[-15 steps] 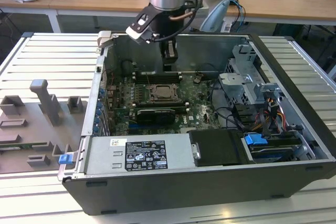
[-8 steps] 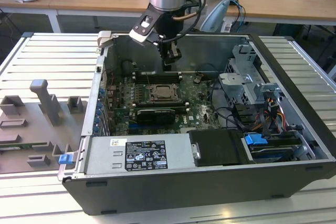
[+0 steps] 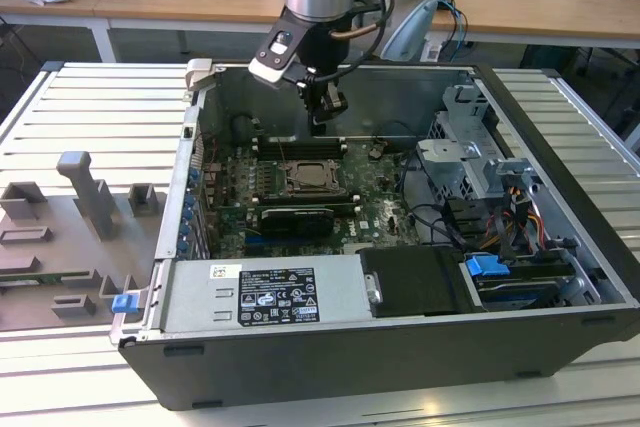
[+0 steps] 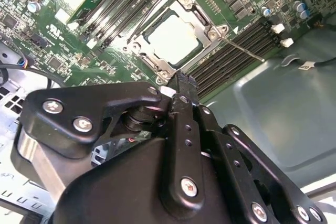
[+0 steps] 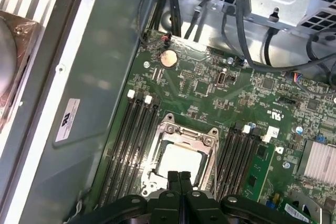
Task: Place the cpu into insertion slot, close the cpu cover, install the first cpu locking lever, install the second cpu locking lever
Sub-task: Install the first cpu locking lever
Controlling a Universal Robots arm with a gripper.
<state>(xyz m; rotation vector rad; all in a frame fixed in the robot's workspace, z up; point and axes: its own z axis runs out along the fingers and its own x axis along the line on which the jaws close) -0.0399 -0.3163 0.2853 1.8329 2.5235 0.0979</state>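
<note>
My gripper point(image 5: 178, 174) hangs pinched shut, empty, just beside the insertion slot point(image 5: 153, 173) (the cpu point(image 5: 181, 160) sits inside, cpu cover point(image 5: 209, 152) down).

I see the cpu point(image 5: 178, 162), a pale silvery square, lying flat in the insertion slot point(image 3: 312, 180) near the middle of the green board point(image 5: 210, 95). The cpu cover point(image 5: 184, 131), a thin silvery frame, lies flat around it. One thin locking lever point(image 4: 242, 49) juts sideways over the board.
</note>
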